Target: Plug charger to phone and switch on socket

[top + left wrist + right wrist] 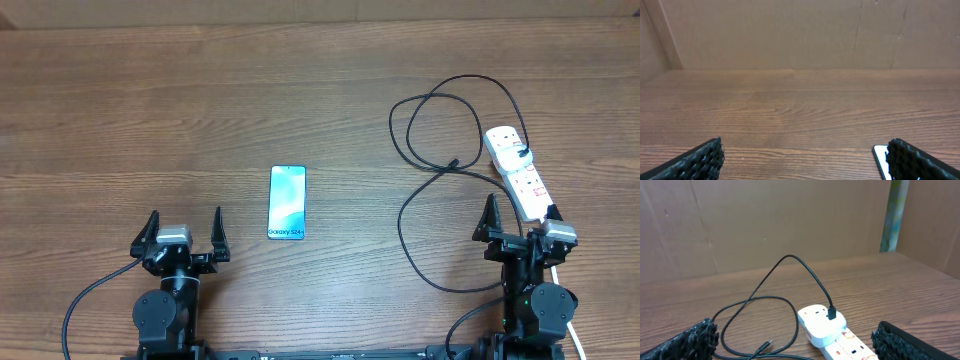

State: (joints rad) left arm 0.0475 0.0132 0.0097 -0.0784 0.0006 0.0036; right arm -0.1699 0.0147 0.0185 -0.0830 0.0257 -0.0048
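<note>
Charger [831, 312], adapter seated in the socket [520, 172], is coiled at the phone's [287, 203] 3 o'clock, tip unplugged; left gripper [182, 232] and right gripper [521, 218] are spread wide, empty, presumably for pickup.

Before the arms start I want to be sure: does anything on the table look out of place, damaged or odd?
Nothing is damaged or spilled. Only the cable lies in loose, crossing loops left of the strip, its tip lying free, apart from the phone.
</note>
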